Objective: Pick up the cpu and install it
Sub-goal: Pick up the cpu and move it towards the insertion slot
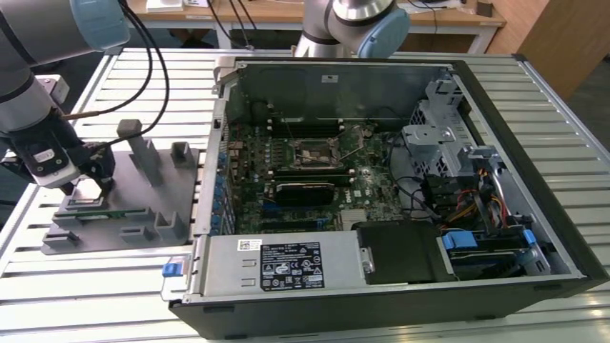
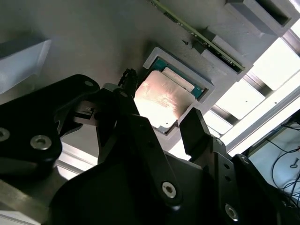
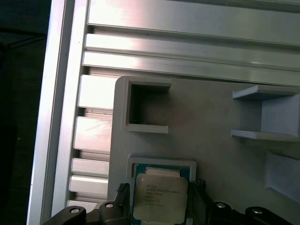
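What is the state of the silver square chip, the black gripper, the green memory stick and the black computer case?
Silver square cpu: seated flat in its grey holder recess, not lifted.
Black gripper: open, straddling the cpu.
Long green memory stick: lying in the grey holder.
Black computer case: open, insides exposed.

**No print can be made out**

Faint dark lines of print cross the top of the silver-grey square cpu [image 3: 160,198] in the first wrist view, too small to read. The black-and-white rectangular sticker [image 1: 291,266] on the silver metal power-supply box [image 1: 219,268] is equally illegible.
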`<move>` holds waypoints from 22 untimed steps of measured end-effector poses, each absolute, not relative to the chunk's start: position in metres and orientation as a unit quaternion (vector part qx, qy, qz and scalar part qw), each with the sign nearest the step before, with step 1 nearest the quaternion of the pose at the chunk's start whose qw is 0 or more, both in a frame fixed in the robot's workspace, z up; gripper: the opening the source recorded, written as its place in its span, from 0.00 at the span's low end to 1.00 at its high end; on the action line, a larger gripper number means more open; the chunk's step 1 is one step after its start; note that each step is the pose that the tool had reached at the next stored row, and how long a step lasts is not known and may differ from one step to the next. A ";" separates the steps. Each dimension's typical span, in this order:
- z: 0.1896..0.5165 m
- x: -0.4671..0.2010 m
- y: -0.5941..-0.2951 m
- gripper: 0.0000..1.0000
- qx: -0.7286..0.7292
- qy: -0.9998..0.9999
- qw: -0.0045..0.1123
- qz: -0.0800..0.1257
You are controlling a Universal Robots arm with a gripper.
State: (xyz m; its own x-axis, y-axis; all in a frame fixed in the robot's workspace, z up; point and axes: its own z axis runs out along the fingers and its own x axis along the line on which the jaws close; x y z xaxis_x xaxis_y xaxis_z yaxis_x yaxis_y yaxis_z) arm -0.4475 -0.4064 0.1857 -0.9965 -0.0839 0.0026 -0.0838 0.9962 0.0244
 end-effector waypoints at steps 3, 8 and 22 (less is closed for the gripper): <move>0.186 -0.448 -0.407 0.64 0.038 -0.999 0.002 -0.012; 0.186 -0.448 -0.407 0.64 0.031 -0.999 0.002 -0.012; 0.187 -0.447 -0.407 0.53 0.021 -1.000 0.002 -0.010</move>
